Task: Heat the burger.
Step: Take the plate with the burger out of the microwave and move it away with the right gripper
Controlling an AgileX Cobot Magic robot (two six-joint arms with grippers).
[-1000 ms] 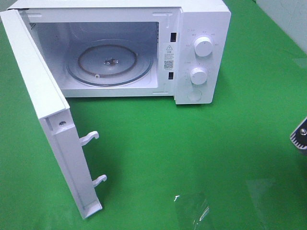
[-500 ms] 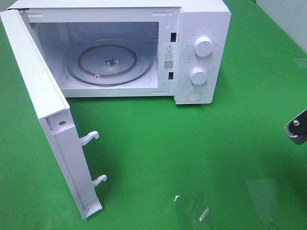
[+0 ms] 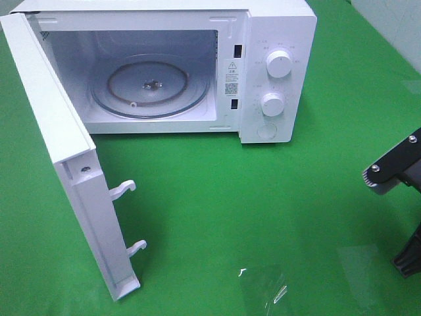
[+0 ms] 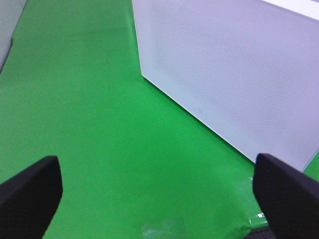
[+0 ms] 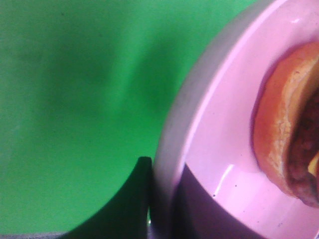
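Observation:
The burger (image 5: 286, 144) lies on a shallow pink plate (image 5: 224, 124) in the right wrist view; only part of its bun and dark patty shows. My right gripper (image 5: 162, 191) is shut on the plate's rim, one finger (image 5: 132, 204) outside and one inside. In the exterior view only part of the right arm (image 3: 393, 171) shows at the right edge; the plate and burger are out of view there. My left gripper (image 4: 159, 199) is wide open and empty above the green cloth beside the microwave door (image 4: 229, 69).
The white microwave (image 3: 276, 72) stands at the back with its door (image 3: 59, 151) swung open to the left. A glass turntable (image 3: 151, 85) lies inside. Two latch hooks (image 3: 125, 189) stick out from the door. A clear tape patch (image 3: 263, 289) lies on the green cloth.
The right arm has moved leftward, further into the exterior view from the right edge. The microwave and its door have not moved.

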